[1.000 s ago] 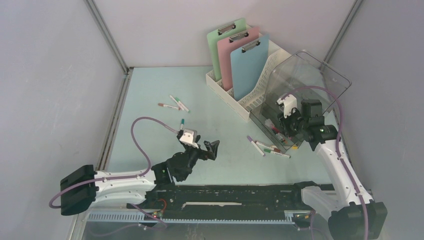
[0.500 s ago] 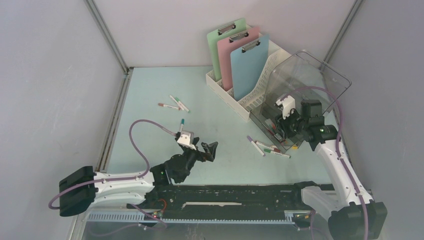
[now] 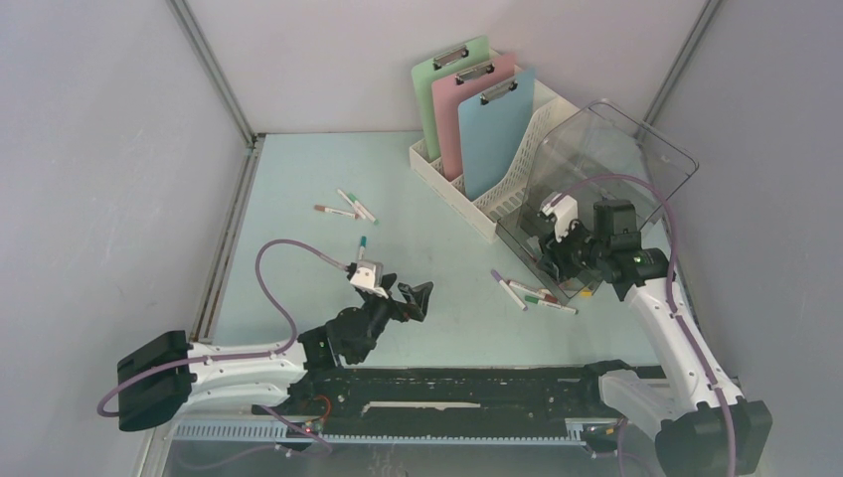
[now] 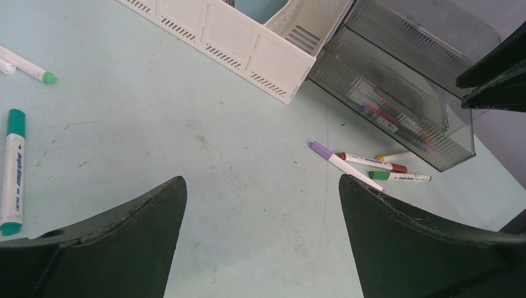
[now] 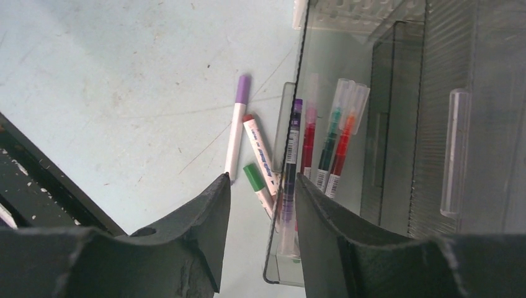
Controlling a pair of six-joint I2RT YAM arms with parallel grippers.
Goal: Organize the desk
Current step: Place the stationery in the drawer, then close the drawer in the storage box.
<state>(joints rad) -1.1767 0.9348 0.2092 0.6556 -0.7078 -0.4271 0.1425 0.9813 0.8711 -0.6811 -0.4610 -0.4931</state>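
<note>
Currently, L gripper [image 4: 260,186] fully open, empty, over desk [image 3: 298,179], well apart from clear bin [image 3: 636,159]. R gripper [image 5: 260,185] at bin mouth, jaws part-open, gripping nothing. Desk underlies bin; loose pens [image 3: 532,294] beside it.

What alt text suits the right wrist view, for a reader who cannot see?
The right hand, its two dark fingers apart and empty, hangs over the edge of a clear box that holds several pens. Three markers, capped purple, red and green, lie on the pale desk beside the box.
</note>
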